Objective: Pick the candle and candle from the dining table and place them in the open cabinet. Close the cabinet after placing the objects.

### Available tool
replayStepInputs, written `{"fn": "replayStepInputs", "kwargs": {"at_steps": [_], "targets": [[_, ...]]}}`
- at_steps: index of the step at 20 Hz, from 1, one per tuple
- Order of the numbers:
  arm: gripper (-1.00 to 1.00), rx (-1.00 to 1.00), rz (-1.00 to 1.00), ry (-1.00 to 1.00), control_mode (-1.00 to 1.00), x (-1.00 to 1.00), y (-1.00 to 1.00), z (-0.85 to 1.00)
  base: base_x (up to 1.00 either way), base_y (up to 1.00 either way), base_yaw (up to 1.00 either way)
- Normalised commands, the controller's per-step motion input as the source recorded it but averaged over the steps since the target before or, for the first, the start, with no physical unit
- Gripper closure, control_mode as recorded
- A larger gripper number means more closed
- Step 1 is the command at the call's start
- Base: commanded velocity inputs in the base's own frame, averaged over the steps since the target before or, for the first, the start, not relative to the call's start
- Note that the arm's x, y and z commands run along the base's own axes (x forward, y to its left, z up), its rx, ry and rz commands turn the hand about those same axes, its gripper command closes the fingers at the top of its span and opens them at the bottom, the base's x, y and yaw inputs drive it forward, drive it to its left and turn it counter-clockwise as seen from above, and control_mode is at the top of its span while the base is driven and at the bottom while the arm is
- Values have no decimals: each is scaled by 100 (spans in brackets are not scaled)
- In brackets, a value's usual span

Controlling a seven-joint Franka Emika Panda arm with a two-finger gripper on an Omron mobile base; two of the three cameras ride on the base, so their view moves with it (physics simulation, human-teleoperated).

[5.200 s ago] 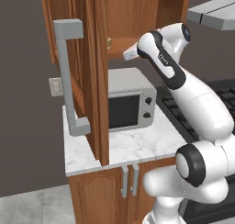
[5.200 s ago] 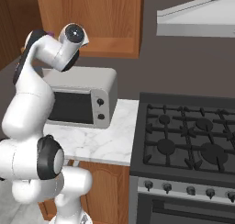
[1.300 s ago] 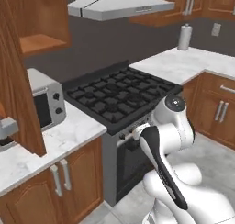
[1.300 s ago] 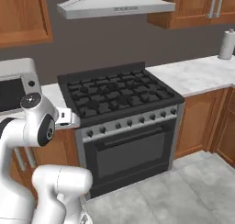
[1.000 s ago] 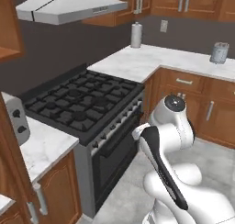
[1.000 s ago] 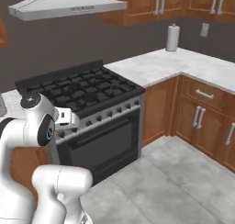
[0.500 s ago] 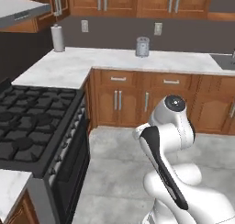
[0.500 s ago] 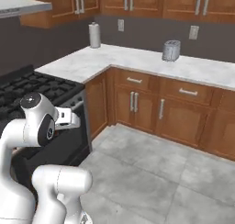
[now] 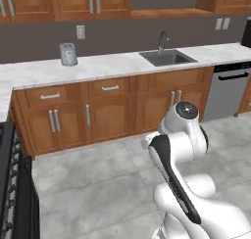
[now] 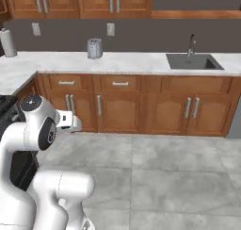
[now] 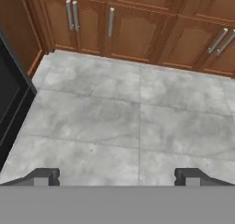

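Observation:
The candles, the dining table and the open cabinet are out of view. My arm is folded close over the base, its hand held low and pointing down at the floor. In the hand view my gripper is open, its two dark fingertips far apart with nothing between them. Under it lies grey tiled floor, bordered by reddish-brown low cabinet doors.
A marble counter runs along the back wall over low wooden cabinets, bearing a sink and a metal canister. The black stove stands at the left and a dishwasher at the right. Open floor lies ahead.
The whole picture has swept sideways, so the base has turned away from the stove and along the counters. The sink has come into view. The arm stays folded, gripper still open.

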Motion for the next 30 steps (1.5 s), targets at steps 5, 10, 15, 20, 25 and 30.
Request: {"fn": "replayStepInputs", "kwargs": {"at_steps": [5, 10, 15, 20, 25, 30], "targets": [[-100, 0, 0, 0, 100, 0, 0, 0, 54, -12, -66], [-100, 0, 0, 0, 100, 0, 0, 0, 98, -16, -49], [-100, 0, 0, 0, 100, 0, 0, 0, 100, -21, -46], [-100, 0, 0, 0, 100, 0, 0, 0, 95, -19, -55], [-100, 0, 0, 0, 100, 0, 0, 0, 80, -18, -63], [-100, 0, 0, 0, 100, 0, 0, 0, 87, -17, -63]]}}
